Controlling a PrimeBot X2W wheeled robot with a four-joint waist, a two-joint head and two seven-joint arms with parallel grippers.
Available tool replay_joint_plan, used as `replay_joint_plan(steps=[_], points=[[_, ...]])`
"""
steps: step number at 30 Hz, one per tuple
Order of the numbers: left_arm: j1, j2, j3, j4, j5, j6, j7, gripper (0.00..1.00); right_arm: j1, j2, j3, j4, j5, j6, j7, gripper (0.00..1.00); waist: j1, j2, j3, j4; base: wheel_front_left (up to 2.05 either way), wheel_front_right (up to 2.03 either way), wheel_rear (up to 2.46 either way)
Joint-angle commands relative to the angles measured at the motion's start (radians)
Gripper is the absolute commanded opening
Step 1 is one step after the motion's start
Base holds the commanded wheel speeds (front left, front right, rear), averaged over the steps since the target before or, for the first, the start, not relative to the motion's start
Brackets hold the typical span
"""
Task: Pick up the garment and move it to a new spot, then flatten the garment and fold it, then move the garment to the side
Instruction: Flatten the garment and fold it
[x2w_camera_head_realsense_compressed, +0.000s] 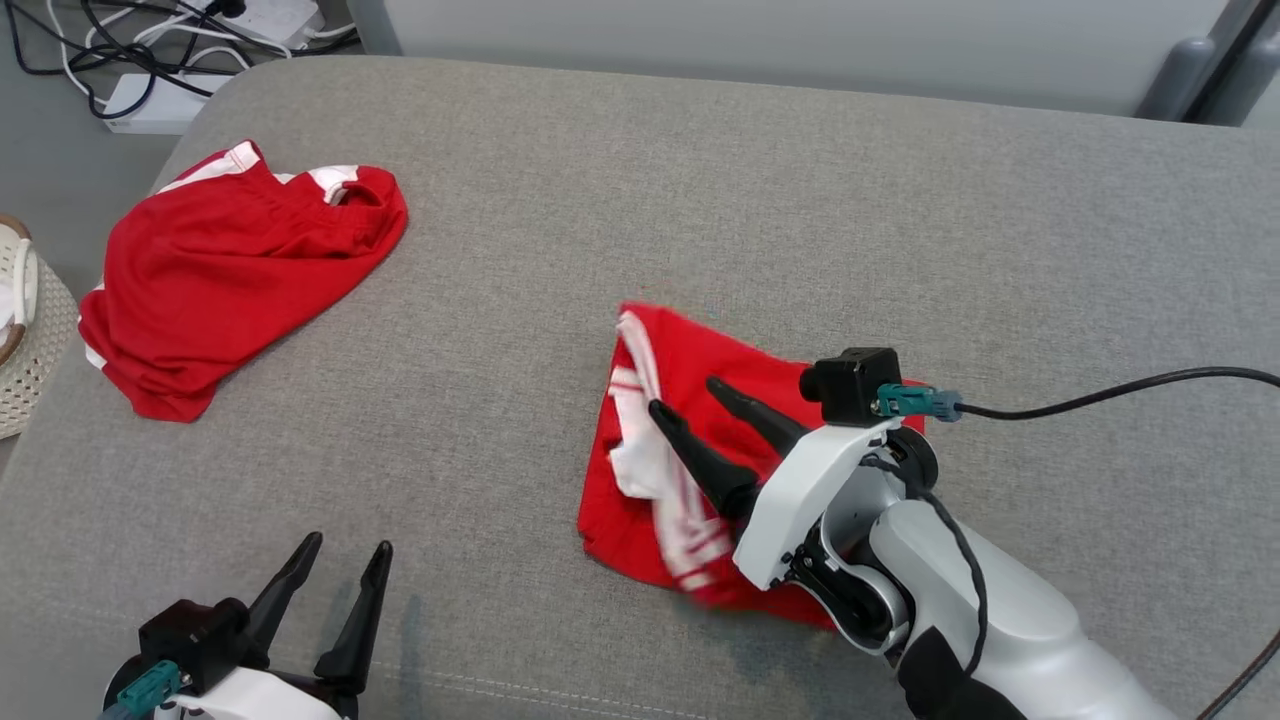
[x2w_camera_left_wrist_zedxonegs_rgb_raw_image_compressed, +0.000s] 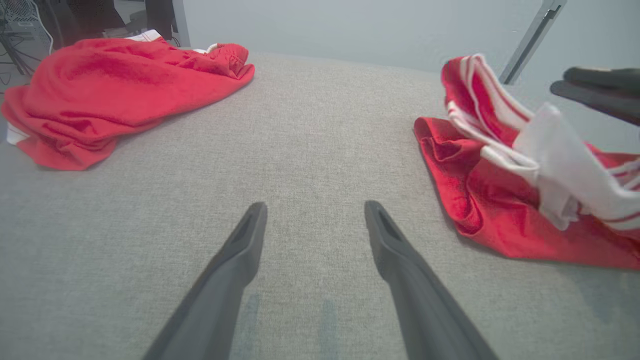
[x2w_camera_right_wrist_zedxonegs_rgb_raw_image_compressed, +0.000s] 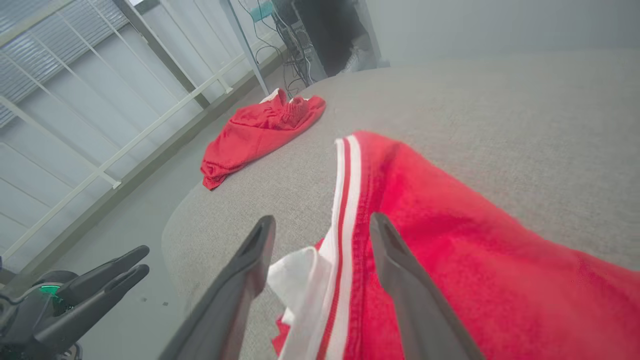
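A crumpled red garment with white stripes (x2w_camera_head_realsense_compressed: 716, 352) lies near the middle of the grey fabric cushion (x2w_camera_head_realsense_compressed: 700, 180). The right end effector (x2w_camera_head_realsense_compressed: 684, 394) hangs over it, fingers spread, gripping nothing. The left end effector (x2w_camera_head_realsense_compressed: 349, 543) stands open near the front-left corner. Another red garment (x2w_camera_head_realsense_compressed: 240, 270) lies far left.

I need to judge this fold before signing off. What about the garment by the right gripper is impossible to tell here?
- Head view: the lower right corner of the garment is hidden behind the right arm.
- Left wrist view: its right part is cut off by the picture's edge.
- Right wrist view: the near part of the garment is cut off by the picture's edge.
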Motion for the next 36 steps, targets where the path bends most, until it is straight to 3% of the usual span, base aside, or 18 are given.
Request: replay_joint_plan(steps=[1,10,20,36], points=[[-0.043,0.028,0.047,-0.021,0.003,-0.004,-0.006,1.0,-0.027,0.017,0.006,-0.013,0.025,0.0,-0.037,1.0,0.0,0.0,-0.006,-0.017,0.0,0.0,0.0],[-0.025,0.014,0.075,-0.052,0.044,-0.004,-0.006,1.0,-0.02,0.017,-0.09,0.057,-0.012,0.0,-0.13,1.0,0.0,0.0,-0.043,-0.123,0.0,0.0,0.0],[0.007,-0.011,0.088,-0.076,0.076,-0.004,-0.006,1.0,0.136,-0.002,-0.22,0.053,-0.081,0.0,-0.122,1.0,0.0,0.0,-0.078,-0.222,0.0,0.0,0.0],[0.015,-0.011,0.075,-0.097,0.088,-0.004,-0.006,1.0,0.307,0.003,-0.338,-0.048,-0.155,0.0,-0.076,1.0,0.0,0.0,-0.075,-0.213,0.0,0.0,0.0]])
